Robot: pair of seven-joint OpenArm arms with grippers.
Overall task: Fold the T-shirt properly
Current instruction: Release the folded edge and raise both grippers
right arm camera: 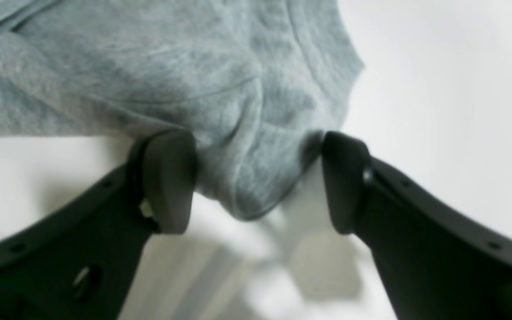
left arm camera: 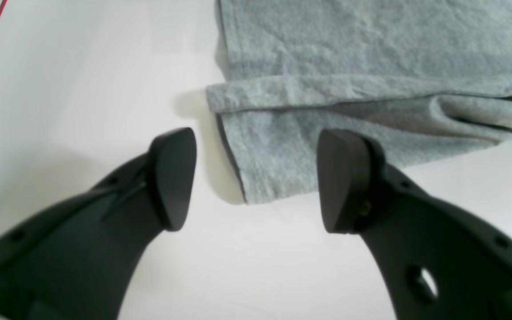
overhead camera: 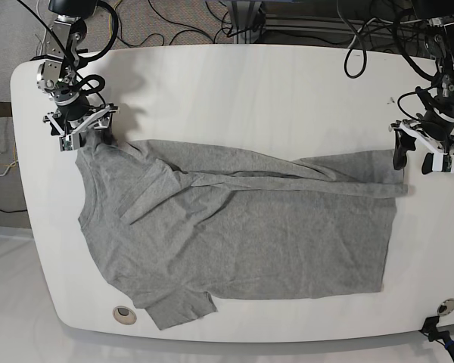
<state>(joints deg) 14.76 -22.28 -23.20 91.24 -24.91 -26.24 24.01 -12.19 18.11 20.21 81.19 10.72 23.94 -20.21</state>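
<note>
Base view overhead; wrist views close above T-shirt (overhead camera: 234, 234) corners (shared).

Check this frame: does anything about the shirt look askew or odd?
Yes. The T-shirt lies flat except at its wrinkled collar end and along its far edge, where a narrow strip is folded over into a long uneven ridge. The far shoulder is bunched between the right hand's open fingers.

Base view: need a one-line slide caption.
Grey T-shirt spread on the white table, far edge partly folded over, with open left gripper and right gripper at its far corners.
</note>
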